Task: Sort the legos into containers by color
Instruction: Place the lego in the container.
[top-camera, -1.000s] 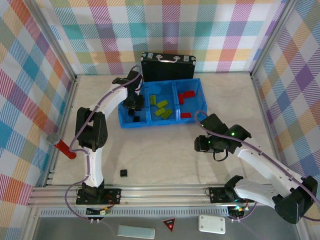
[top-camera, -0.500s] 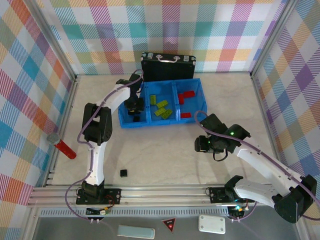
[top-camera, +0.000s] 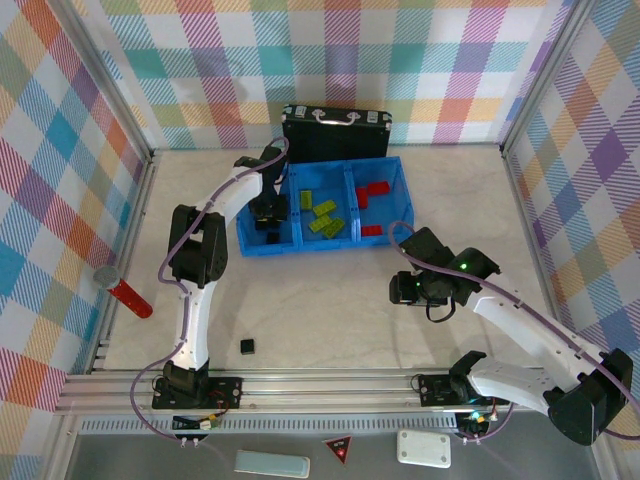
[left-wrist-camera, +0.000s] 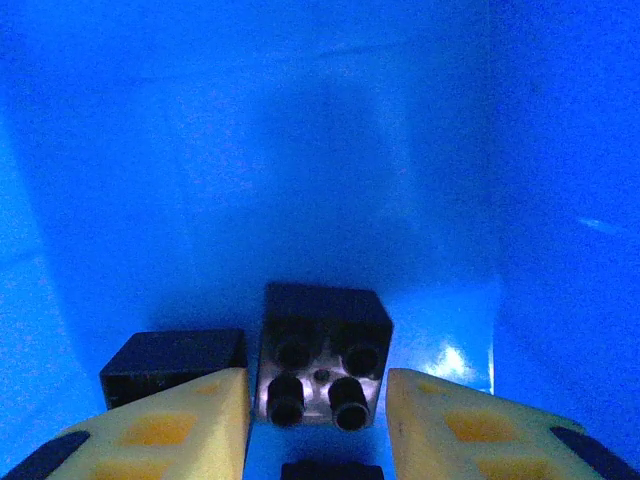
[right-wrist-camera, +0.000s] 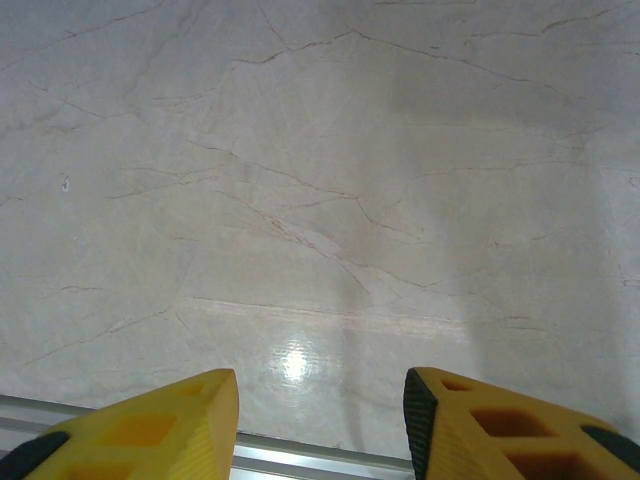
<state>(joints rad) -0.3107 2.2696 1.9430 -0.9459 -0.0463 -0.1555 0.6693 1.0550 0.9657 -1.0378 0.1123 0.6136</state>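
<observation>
The blue tray (top-camera: 320, 248) stands at the back of the table, with lime-green legos (top-camera: 322, 215) in its middle container and red legos (top-camera: 375, 192) in the right one. My left gripper (top-camera: 268, 212) reaches down into the left container. In the left wrist view its fingertips (left-wrist-camera: 318, 400) stand slightly apart on either side of a black lego (left-wrist-camera: 322, 350) lying on the blue floor, with thin gaps at both sides. A second black lego (left-wrist-camera: 170, 360) lies just to the left. One black lego (top-camera: 247, 346) sits alone on the table near the front. My right gripper (top-camera: 400, 288) hovers open over bare table (right-wrist-camera: 320, 400).
A black case with metal handles (top-camera: 335, 130) stands right behind the tray. A red cylinder with a grey cap (top-camera: 128, 296) lies at the table's left edge. Checked walls close in the left, back and right sides.
The left arm has shifted a little over the tray's left container, and its jaws have parted slightly from the black lego. The right arm has not moved.
</observation>
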